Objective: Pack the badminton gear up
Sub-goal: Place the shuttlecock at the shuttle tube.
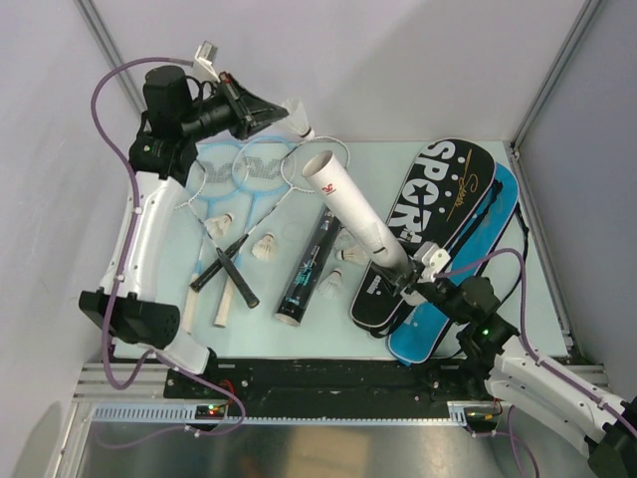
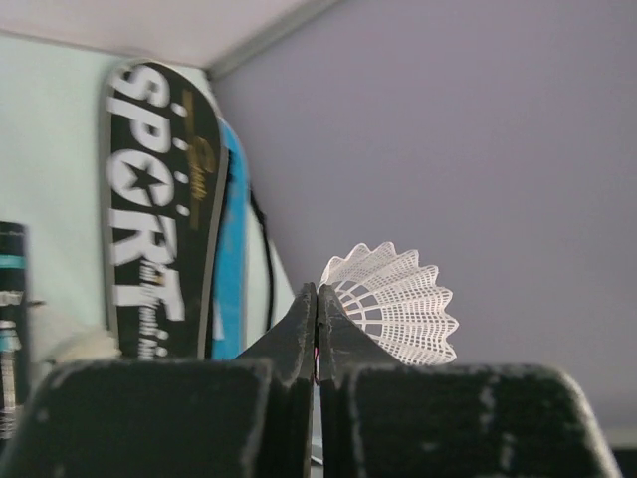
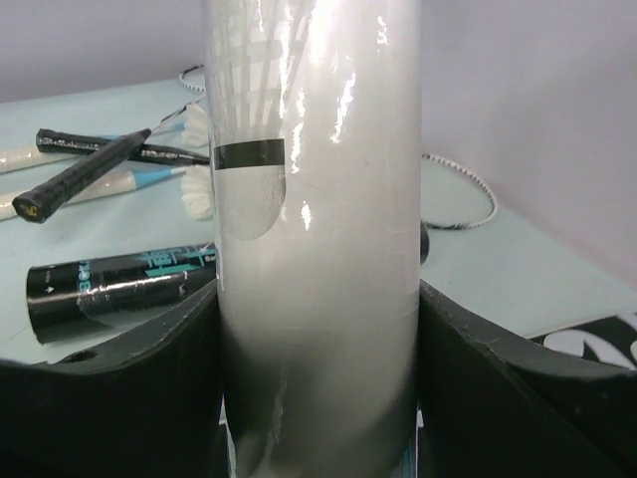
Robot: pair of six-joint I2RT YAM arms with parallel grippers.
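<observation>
White arms, black joints, purple cables.

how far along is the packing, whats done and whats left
Early. Done: one shuttlecock shows inside the white tube. In hand: the right gripper holds that tube, and the left gripper pinches a second shuttlecock. Left: loose shuttlecocks, rackets outside the SPORT bags, and the black tube on the table.

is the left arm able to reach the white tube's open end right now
Probably yes: the left gripper, shut on a shuttlecock, hangs close to the open end of the white tube, nothing between them.
</observation>
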